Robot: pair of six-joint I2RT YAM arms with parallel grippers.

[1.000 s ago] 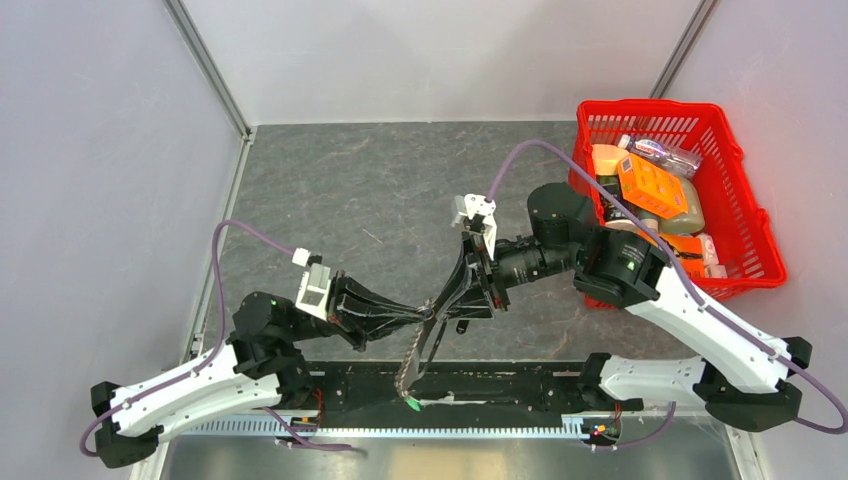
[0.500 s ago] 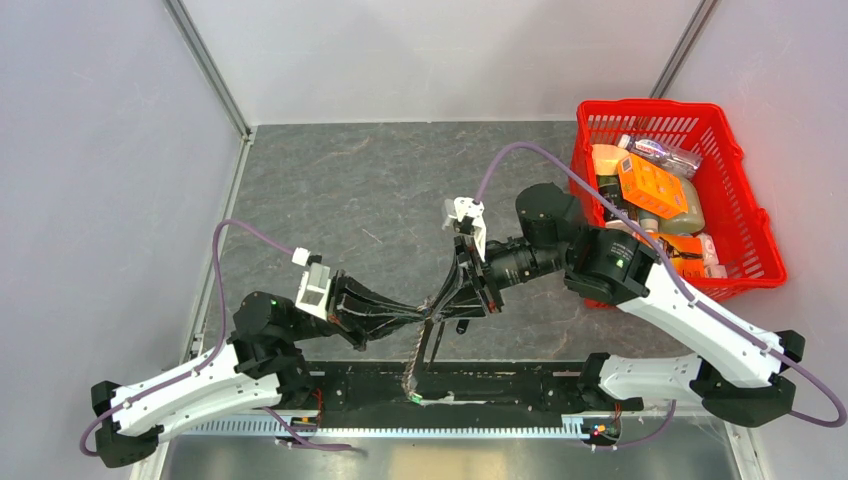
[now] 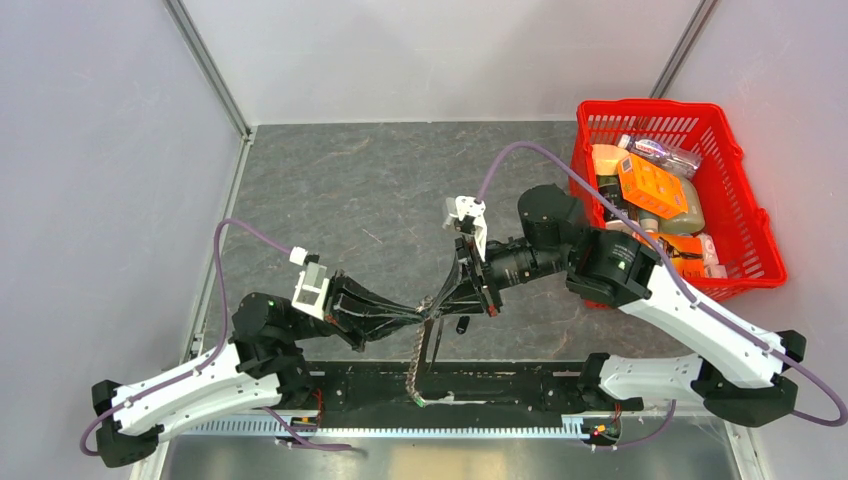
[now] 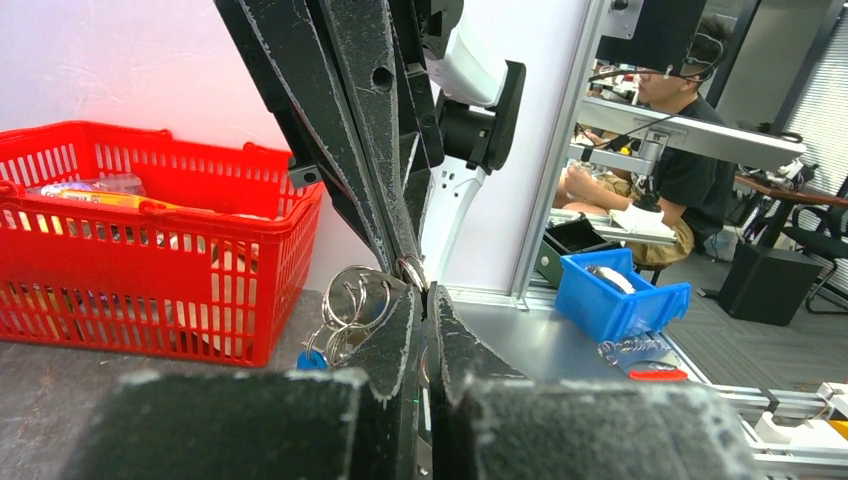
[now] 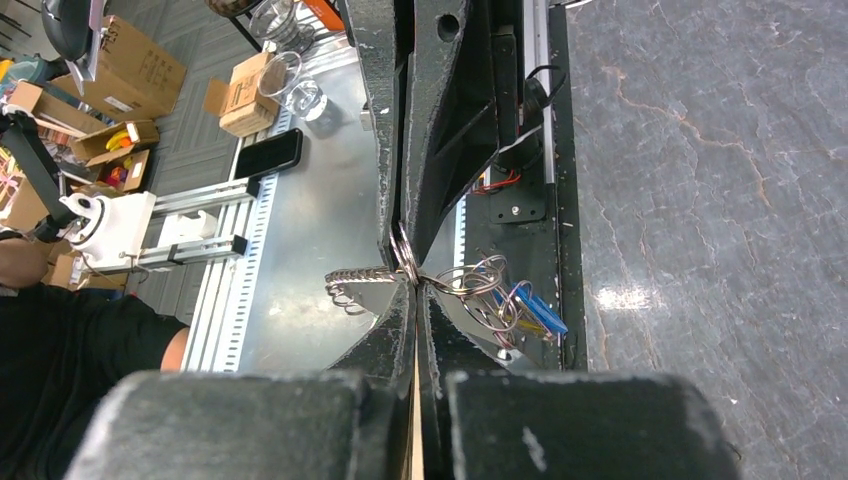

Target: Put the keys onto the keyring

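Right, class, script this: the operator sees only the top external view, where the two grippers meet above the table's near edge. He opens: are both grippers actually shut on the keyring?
Observer: Yes; the left wrist view shows the left gripper and right gripper tip to tip, both shut on the keyring.
Operator: Any keys there?
Observer: The right wrist view shows a blue-capped key on a tangle of thin rings beside the pinch.
Operator: And the chain?
Observer: It leaves the pinch on the opposite side from the key.
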